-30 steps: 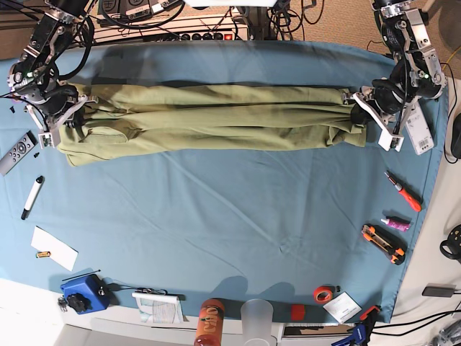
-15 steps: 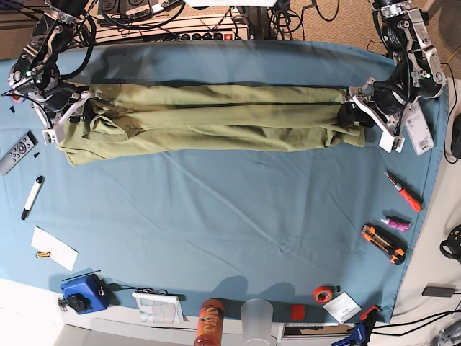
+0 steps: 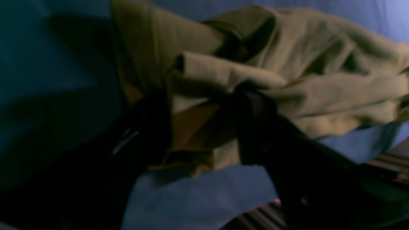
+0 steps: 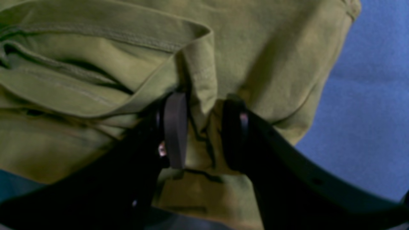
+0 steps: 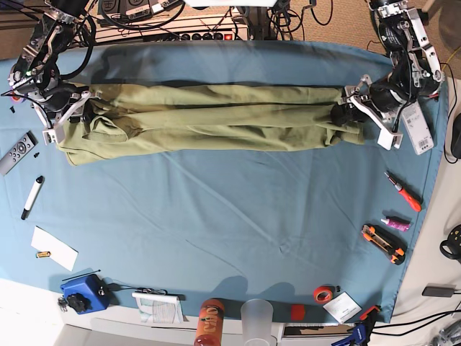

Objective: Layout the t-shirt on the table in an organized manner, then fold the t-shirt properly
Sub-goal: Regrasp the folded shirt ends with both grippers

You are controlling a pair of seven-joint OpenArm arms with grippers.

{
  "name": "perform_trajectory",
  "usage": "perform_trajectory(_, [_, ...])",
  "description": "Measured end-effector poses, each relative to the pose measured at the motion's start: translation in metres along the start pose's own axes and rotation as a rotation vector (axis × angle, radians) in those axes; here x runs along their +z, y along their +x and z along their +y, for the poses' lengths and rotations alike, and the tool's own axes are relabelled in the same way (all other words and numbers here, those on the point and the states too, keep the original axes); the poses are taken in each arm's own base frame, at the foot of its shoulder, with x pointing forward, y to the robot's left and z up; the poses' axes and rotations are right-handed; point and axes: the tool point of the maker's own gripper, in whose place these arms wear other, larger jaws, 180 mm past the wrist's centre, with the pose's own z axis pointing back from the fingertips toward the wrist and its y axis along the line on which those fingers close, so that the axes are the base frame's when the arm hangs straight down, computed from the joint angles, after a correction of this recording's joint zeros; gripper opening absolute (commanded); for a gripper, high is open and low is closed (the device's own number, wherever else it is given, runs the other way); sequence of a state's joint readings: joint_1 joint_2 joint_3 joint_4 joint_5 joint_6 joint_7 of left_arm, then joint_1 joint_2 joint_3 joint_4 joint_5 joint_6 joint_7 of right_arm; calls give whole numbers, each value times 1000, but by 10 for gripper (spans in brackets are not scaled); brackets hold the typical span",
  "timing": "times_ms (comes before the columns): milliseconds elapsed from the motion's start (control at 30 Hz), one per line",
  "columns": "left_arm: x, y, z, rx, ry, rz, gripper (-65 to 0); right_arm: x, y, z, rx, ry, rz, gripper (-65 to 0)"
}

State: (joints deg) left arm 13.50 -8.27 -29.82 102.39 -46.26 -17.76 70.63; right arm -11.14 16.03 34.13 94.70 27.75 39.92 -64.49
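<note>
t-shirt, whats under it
Under the t-shirt only the table shows, its teal cloth all around. The shirt is folded into a long band, so its lower layers and anything beneath them are hidden.

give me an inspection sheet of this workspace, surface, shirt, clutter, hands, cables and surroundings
Surface: table, teal cloth, lightly creased.
Job's things: t-shirt stretched in a long wrinkled band across the far side.
Clutter: remote, marker, orange screwdriver, tape roll along the edges.
Hands: left hand and right hand each open, cloth between the fingers.
Cables: black bundle behind the far edge.
Surroundings: floor at right.
</note>
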Motion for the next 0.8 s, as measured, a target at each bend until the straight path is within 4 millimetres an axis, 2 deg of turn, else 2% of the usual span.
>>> perform_trajectory(200, [-1,-3,-7,21,-40,7,-629,0,0,0,0,0,-1,-444])
perform_trajectory(233, [-1,-2,-7,21,-40,0,-650,0,0,0,0,0,-1,-444])
perform_trajectory(333, [-1,3,-6,19,-33,-22,-650,0,4,0,0,0,-20,-444])
perform_trajectory(433, [1,13,-1,13,-14,-45,-650,1,15,9,-29,54,-77,-444])
perform_trajectory(600, [27,42,22,-1,22,-132,-650,7,38,15,-56,122,-167,-444])
perform_trajectory(700, [42,48,12,-53,-83,-155,-650,11,49,15,-76,138,-211,-444])
perform_trajectory(800, [54,53,-9,-118,-197,-186,-650,14,59,10,-84,129,-245,-444])
